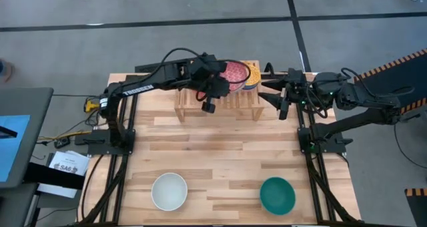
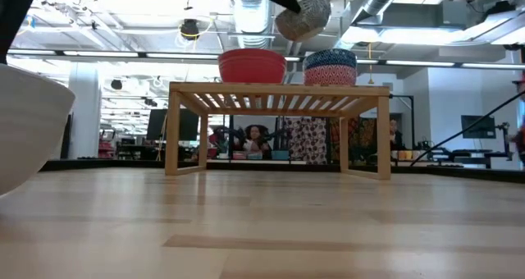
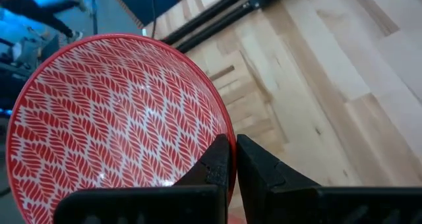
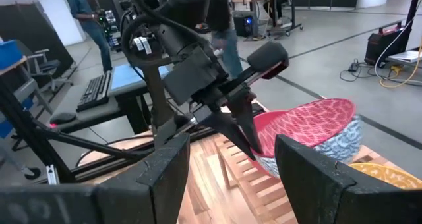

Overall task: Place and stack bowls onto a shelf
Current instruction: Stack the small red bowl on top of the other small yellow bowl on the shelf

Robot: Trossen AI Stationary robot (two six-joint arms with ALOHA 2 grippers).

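My left gripper point(image 1: 223, 79) is over the light-wood shelf point(image 1: 217, 105) at the table's far edge, shut on the pink-red patterned bowl point(image 1: 235, 72). In the low view this bowl point(image 2: 303, 16) hangs tilted above the shelf point(image 2: 279, 90), between the plain red bowl point(image 2: 252, 66) and a stack of two patterned bowls point(image 2: 330, 68), both standing on the slats. The stack's top bowl is yellow inside point(image 1: 253, 75). My right gripper point(image 1: 270, 93) waits open just right of the shelf. The white bowl point(image 1: 169, 191) and teal bowl point(image 1: 277, 195) sit on the table's near side. My left gripper point(image 3: 232, 165) pinches the pink-red bowl's rim point(image 3: 229, 141), one finger point(image 3: 214, 165) inside the bowl and one point(image 3: 257, 168) outside. The fingers point(image 4: 242, 128) come down at it on a slant from the table's left. The bowl is lifted clear of the shelf and tilted.
My right gripper's open fingers point(image 4: 231, 184) point at the shelf from its right end. Black arm frames point(image 1: 110, 130) point(image 1: 320, 137) stand at both table sides. Bare planks point(image 1: 213, 153) lie between the shelf and the two near bowls. People move in the room behind.
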